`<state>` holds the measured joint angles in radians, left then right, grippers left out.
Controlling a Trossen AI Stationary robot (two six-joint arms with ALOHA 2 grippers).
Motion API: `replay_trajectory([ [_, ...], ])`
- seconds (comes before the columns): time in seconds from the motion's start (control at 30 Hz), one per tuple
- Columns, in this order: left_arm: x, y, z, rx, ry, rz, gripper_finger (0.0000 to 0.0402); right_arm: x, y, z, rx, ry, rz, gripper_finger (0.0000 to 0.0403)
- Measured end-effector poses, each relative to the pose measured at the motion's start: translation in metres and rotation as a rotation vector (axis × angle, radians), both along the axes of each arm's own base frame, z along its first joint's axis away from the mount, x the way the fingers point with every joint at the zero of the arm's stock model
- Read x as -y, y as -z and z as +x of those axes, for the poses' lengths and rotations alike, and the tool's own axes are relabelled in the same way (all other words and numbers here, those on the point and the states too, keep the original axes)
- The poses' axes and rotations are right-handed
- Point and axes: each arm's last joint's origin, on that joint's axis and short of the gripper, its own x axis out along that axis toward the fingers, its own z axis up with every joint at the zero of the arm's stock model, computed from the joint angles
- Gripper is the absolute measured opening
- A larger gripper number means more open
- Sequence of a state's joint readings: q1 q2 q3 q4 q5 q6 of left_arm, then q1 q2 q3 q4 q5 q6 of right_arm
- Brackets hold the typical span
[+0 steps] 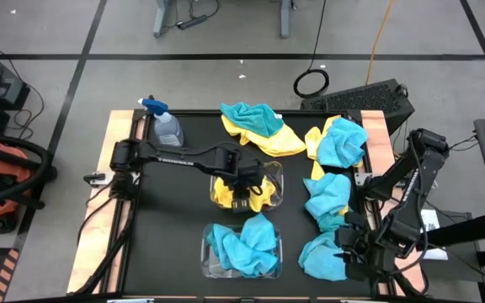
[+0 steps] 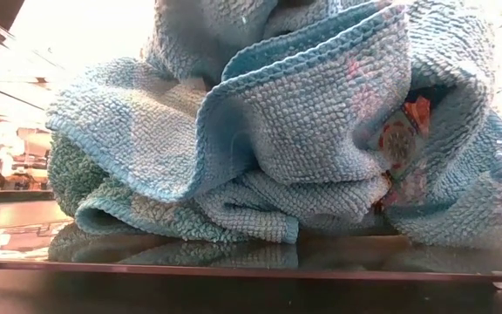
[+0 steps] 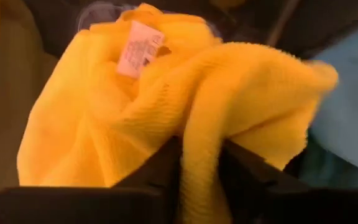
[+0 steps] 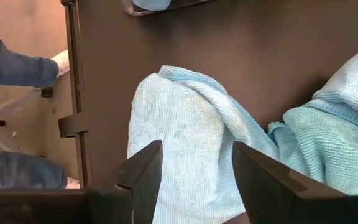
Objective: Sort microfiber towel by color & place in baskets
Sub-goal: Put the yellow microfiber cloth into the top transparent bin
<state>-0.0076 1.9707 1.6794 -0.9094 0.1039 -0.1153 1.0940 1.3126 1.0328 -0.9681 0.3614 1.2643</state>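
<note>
High: your left gripper (image 1: 241,187) over the far basket (image 1: 274,178) of yellow towels (image 1: 222,192); near basket (image 1: 211,252) holds blue towels (image 1: 244,244); spray bottle (image 1: 165,126) behind | Low: crumpled blue cloth (image 2: 277,139), no clear axis | Left wrist: fingers (image 3: 157,171) pinch yellow fold (image 3: 199,180) | Right wrist: right gripper (image 4: 196,171) spread open above a loose blue towel (image 4: 179,137).

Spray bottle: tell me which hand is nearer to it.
Left. The left hand is above the yellow-towel basket, a short way from the spray bottle; the right hand is at the table's opposite corner.
</note>
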Motion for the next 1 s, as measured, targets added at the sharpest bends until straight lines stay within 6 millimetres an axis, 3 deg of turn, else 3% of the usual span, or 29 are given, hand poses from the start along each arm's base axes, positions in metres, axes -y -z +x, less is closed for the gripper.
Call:
replay_trajectory([
  [0.13,-0.005,0.018,0.01,-0.013,-0.007,0.003,0.0016,-0.001,0.0,-0.002,0.002,-0.002,0.002,0.0185],
  [0.5,-0.011,0.072,0.027,-0.108,-0.008,0.003,0.0017,-0.001,0.0,-0.003,0.003,0.004,0.004,0.0185],
  [0.77,-0.012,0.062,0.029,-0.11,-0.002,0.003,0.0026,-0.001,0.0,-0.002,0.035,-0.003,-0.02,0.0185],
  [1.0,-0.009,0.028,0.03,-0.077,0.015,-0.041,0.0107,-0.004,0.002,-0.001,0.076,-0.032,-0.056,0.021],
])
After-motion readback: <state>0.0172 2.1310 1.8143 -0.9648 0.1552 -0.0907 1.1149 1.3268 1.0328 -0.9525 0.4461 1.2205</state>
